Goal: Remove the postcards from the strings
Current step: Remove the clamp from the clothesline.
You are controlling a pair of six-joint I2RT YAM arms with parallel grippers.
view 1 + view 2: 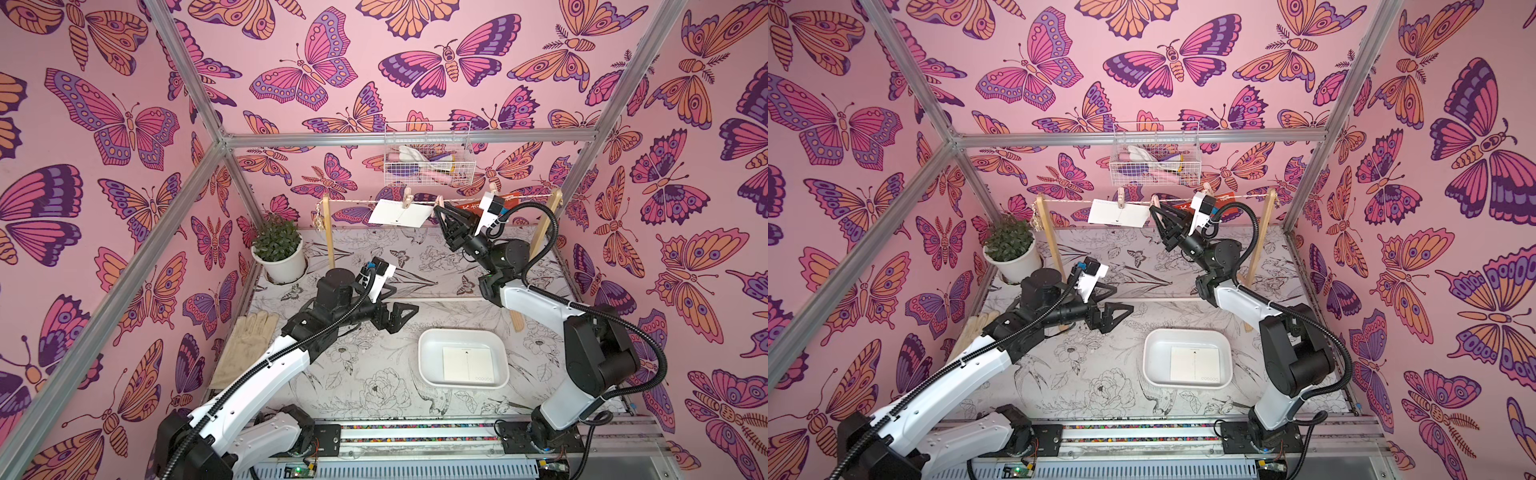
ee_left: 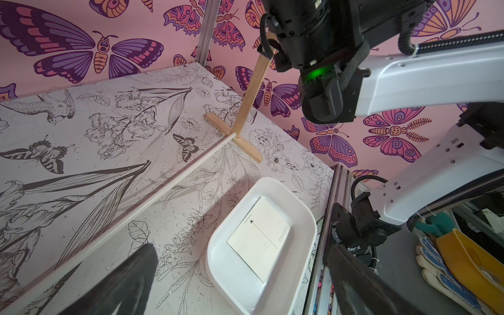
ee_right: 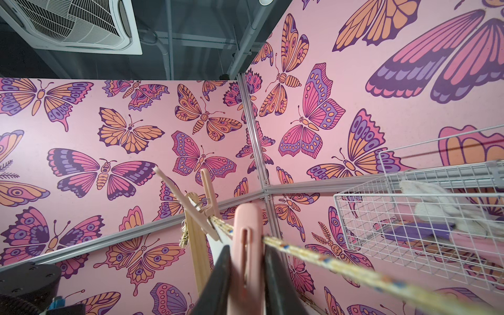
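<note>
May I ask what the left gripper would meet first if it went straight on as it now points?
Probably the white tray, seen between its open fingers; depth is unclear, so perhaps the table first.

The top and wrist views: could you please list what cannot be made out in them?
- Red card: largely hidden behind the right arm's camera in both top views; characters unreadable.
- Hanging white card: print too small in a top view.
- Peg in the right pincer: what it clamps is hidden by the fingers in the right wrist view.
</note>
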